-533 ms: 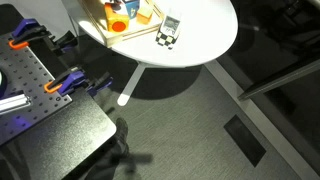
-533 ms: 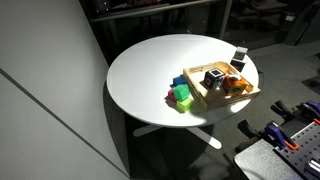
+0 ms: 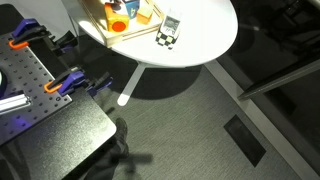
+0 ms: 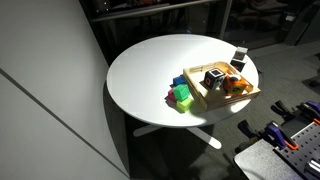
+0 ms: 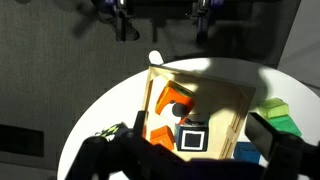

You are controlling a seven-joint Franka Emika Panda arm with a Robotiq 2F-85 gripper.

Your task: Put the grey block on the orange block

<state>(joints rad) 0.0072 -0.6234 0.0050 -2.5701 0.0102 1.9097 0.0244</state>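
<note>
The grey block [image 3: 171, 22] stands just outside the wooden tray [image 3: 143, 28], on top of a black-and-white checkered cube [image 3: 166, 41]. It also shows in an exterior view [image 4: 240, 52]. Orange blocks [image 5: 174, 101] lie inside the tray [image 5: 232, 105], beside a black cube with a white square [image 5: 192, 138]. My gripper [image 5: 183, 145] is open and empty, hovering above the tray. It does not show in the exterior views. The grey block is hidden in the wrist view.
Green blocks [image 4: 183, 96] and a blue block [image 4: 178, 82] lie on the table beside the tray. A perforated metal bench with orange clamps [image 3: 68, 83] stands near the table. The table edge [image 4: 112, 85] is close to the blocks.
</note>
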